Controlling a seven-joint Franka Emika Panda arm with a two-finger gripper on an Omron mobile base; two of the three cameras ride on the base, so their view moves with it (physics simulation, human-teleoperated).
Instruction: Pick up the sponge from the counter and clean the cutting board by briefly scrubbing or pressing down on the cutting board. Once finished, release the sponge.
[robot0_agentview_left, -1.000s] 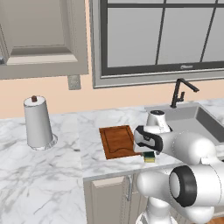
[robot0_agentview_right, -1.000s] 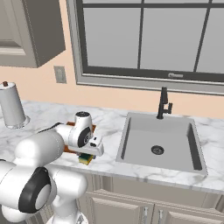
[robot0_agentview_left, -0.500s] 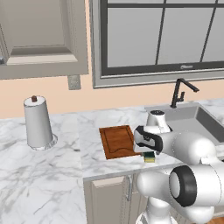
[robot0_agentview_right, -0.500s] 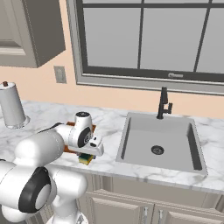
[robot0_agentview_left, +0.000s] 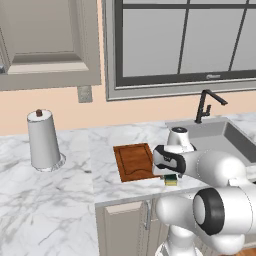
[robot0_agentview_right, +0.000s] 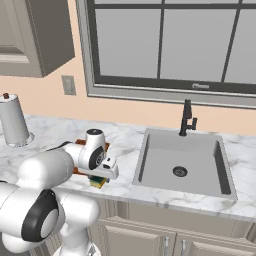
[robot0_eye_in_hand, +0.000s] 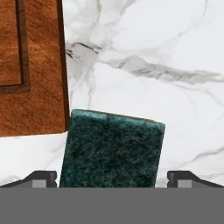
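The white marble worktop (robot0_agentview_left: 65, 200) with grey veins runs over beige cabinets. On it the reddish-brown cutting board (robot0_agentview_left: 134, 161) lies flat, and the sponge (robot0_eye_in_hand: 113, 148) rests green side up just beside the board's corner, near the front edge. A paper towel roll (robot0_agentview_left: 43, 140) stands upright well to the left. A sink (robot0_agentview_right: 182, 162) is set into the worktop to the right.

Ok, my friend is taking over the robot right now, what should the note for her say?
Claw: open, holding nothing, one fingertip on each side of the sponge.
Sponge: green side up on the counter, beside the cutting board's corner, by the counter's front edge.
Done: claw lined up over the sponge.
Left: close on the sponge, lift it, press or scrub the cutting board, let go.
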